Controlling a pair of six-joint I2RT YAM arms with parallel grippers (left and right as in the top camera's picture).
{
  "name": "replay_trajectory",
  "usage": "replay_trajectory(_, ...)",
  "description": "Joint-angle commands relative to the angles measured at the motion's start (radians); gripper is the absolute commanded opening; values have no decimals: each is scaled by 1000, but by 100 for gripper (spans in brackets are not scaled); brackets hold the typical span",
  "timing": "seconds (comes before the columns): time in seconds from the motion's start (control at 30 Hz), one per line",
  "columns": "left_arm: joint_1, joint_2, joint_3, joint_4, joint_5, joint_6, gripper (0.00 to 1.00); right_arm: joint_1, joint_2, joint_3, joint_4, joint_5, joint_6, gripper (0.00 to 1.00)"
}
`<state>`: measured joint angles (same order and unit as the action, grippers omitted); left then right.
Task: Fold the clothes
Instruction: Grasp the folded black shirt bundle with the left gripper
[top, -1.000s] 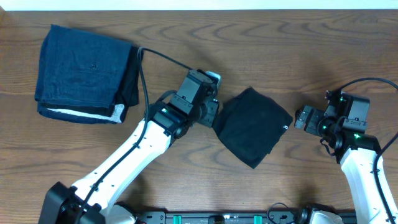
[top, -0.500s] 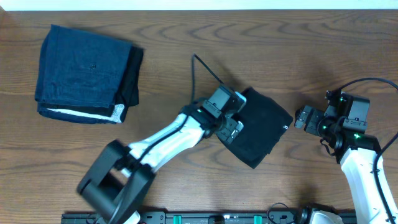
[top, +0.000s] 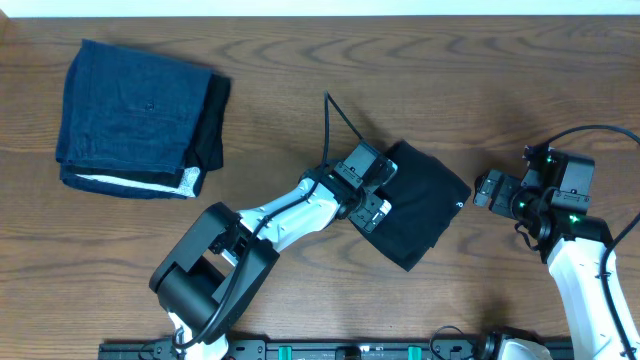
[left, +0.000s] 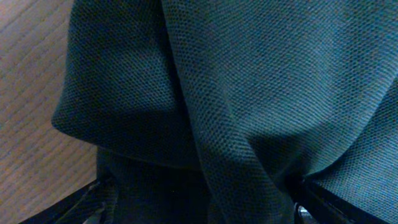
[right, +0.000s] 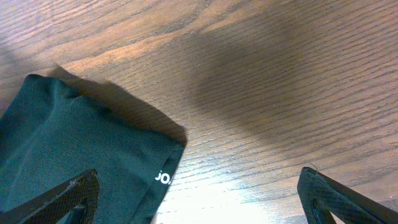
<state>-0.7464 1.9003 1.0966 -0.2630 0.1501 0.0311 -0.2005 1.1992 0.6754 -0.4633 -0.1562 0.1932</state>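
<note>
The left gripper (top: 374, 207) is sitting, jaws spread, on the left edge of the folded shirt (top: 420, 205) lying right of centre, the right gripper (top: 480, 190) is hovering unclenched just beside it, and any sideways drag risks pulling folds apart.

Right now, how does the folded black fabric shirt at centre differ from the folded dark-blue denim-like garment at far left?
The black shirt is the smaller bundle; the dark-blue garment is larger. The black shirt sits turned like a diamond; the dark-blue garment lies nearly square to the edge of the wooden table. The left gripper is at the black shirt's edge; nothing touches the dark-blue garment. Both lie folded on the table.
</note>
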Motion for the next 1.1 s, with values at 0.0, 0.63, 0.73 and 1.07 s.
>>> replay_trajectory(0.0, 3, 58, -7, -4, -55, 24, 86, -8, -8, 16, -1, 7, -7, 99)
replay_trajectory(0.63, 3, -183, 5, 49, -99, 25, 86, -8, -8, 16, -1, 7, -7, 99)
replay_trajectory(0.73, 3, -143, 5, 68, -99, 24, 87, -8, -8, 16, -1, 7, -7, 99)
replay_trajectory(1.07, 3, 16, 5, 90, -99, 24, 87, -8, -8, 16, -1, 7, -7, 99)
